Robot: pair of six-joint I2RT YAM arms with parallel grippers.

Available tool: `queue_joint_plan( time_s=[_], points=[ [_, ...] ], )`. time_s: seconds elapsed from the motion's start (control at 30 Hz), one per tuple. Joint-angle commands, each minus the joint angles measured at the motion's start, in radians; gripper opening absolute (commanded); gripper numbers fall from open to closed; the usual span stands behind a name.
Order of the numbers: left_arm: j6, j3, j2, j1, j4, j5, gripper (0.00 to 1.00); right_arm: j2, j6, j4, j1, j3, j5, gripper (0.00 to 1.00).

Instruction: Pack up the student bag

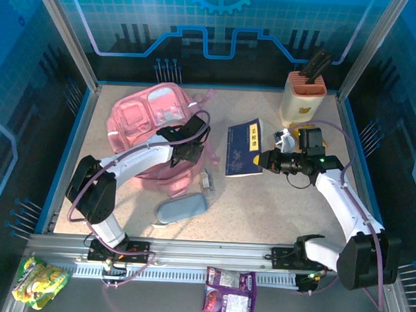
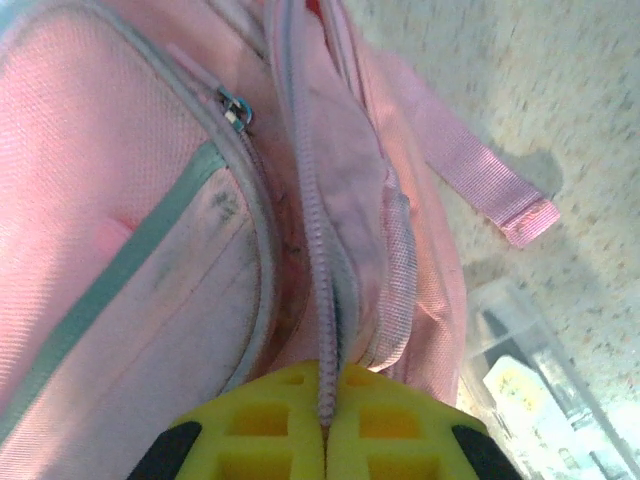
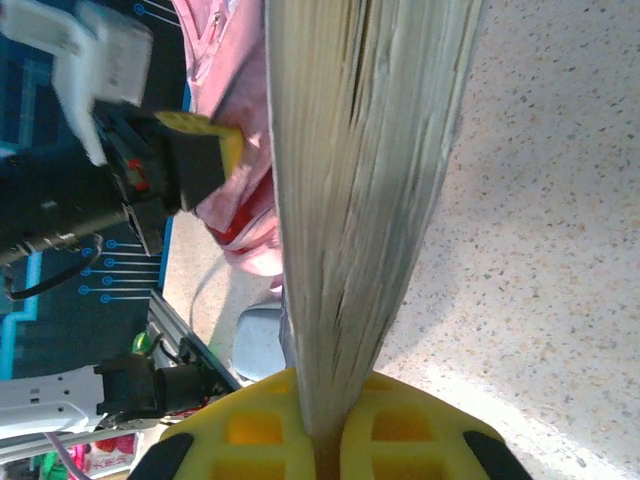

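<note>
The student bag [image 1: 146,119], a large soft pink backpack, lies at the back left of the table. My left gripper [image 1: 193,152] sits at its right side, shut on the edge of the bag's zip [image 2: 318,250], which runs down between the yellow fingers [image 2: 265,420]. A dark blue book [image 1: 244,148] is at the table's middle, its right edge pinched by my right gripper [image 1: 266,160]. In the right wrist view the book's page edges [image 3: 370,180] rise from the shut gripper [image 3: 325,440], with the bag [image 3: 235,120] beyond.
A grey-blue pencil case [image 1: 181,210] lies in front of the bag, a small clear box [image 1: 206,180] beside it. A cream holder with dark handles [image 1: 304,98] stands at the back right. Snack packets [image 1: 230,292] lie outside the front rail.
</note>
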Motion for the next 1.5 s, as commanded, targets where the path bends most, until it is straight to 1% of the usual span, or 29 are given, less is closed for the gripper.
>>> queue_joint_plan(
  time_s=[0.0,0.13,0.27,0.33,0.43,0.5,0.57,0.63,0.7,0.8,0.83,0.87,0.9,1.03,1.1,1.2,1.27,1.33,1.4,1.47],
  points=[
    [0.087,0.112,-0.05,0.01,-0.007,-0.067,0.0,-0.005,0.065,0.071,0.053,-0.028,-0.066,0.0],
    [0.142,0.201,-0.06,0.039,-0.039,-0.084,0.0,0.04,0.171,0.204,0.154,-0.057,-0.05,0.0],
    [0.187,0.293,-0.058,0.063,-0.068,-0.088,0.0,0.151,0.291,0.404,0.265,-0.038,-0.057,0.0],
    [0.207,0.328,-0.059,0.067,-0.074,-0.086,0.0,0.217,0.319,0.47,0.31,0.0,-0.054,0.0],
    [0.218,0.377,-0.054,0.072,-0.08,-0.067,0.0,0.312,0.342,0.516,0.367,0.077,-0.009,0.0],
    [0.224,0.401,-0.049,0.074,-0.087,-0.076,0.0,0.381,0.361,0.519,0.391,0.129,0.031,0.0],
    [0.222,0.427,-0.042,0.077,-0.098,-0.082,0.0,0.466,0.409,0.616,0.41,0.17,0.041,0.0],
    [0.218,0.443,-0.04,0.078,-0.096,-0.07,0.0,0.557,0.419,0.666,0.435,0.248,0.037,0.0],
    [0.216,0.456,-0.039,0.079,-0.095,-0.058,0.0,0.647,0.39,0.63,0.455,0.346,0.064,0.0],
    [0.21,0.477,-0.032,0.082,-0.104,-0.068,0.0,0.793,0.398,0.642,0.473,0.451,0.086,0.0],
    [0.209,0.484,-0.031,0.084,-0.11,-0.069,0.0,0.833,0.401,0.65,0.477,0.476,0.104,0.01],
    [0.204,0.49,-0.033,0.085,-0.114,-0.07,0.0,0.863,0.398,0.65,0.478,0.497,0.124,0.03],
    [0.203,0.495,-0.034,0.087,-0.116,-0.065,0.0,0.897,0.384,0.639,0.479,0.526,0.146,0.08],
    [0.203,0.497,-0.036,0.093,-0.114,-0.058,0.0,0.966,0.254,0.478,0.481,0.645,0.214,0.36],
    [0.199,0.495,-0.033,0.095,-0.114,-0.051,0.0,0.94,0.195,0.413,0.484,0.648,0.253,0.43],
    [0.195,0.49,-0.025,0.097,-0.118,-0.053,0.0,0.849,0.097,0.319,0.5,0.603,0.336,0.53],
    [0.189,0.482,-0.025,0.1,-0.115,-0.054,0.0,0.793,0.039,0.235,0.521,0.575,0.418,0.55],
    [0.183,0.469,-0.027,0.1,-0.11,-0.047,0.0,0.743,0.009,0.206,0.542,0.532,0.471,0.54],
    [0.18,0.459,-0.028,0.101,-0.099,-0.042,0.0,0.736,0.012,0.194,0.551,0.509,0.463,0.52],
    [0.177,0.458,-0.026,0.102,-0.1,-0.042,0.0,0.753,0.016,0.189,0.558,0.501,0.447,0.45]
  ],
)
